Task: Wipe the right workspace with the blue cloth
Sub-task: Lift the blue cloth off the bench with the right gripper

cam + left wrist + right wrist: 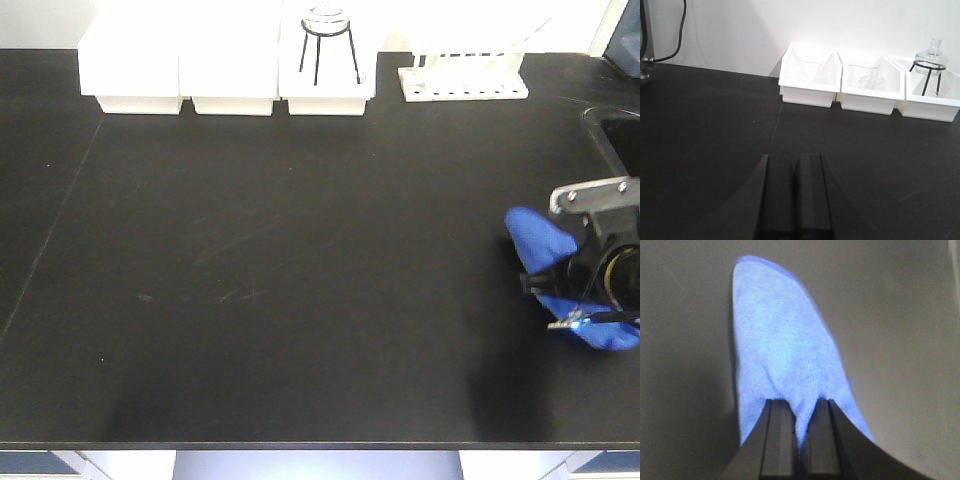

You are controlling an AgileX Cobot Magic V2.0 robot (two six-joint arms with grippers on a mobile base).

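Your right gripper (801,407) has its jaws clamped on the blue cloth (782,345), trailing it over the black worktop (300,260) at 3 o'clock, apparently for wiping. Your left gripper (796,162) idles, jaws together.

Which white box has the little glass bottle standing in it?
The rightmost of the three white bins, beside the test-tube rack. Only it holds the glass bottle on a black wire stand; the other two show no such bottle.

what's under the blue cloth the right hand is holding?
Only the plain matte black benchtop shows around the bright blue microfibre cloth, pinched in the right hand. The patch directly beneath is covered, so unseen.
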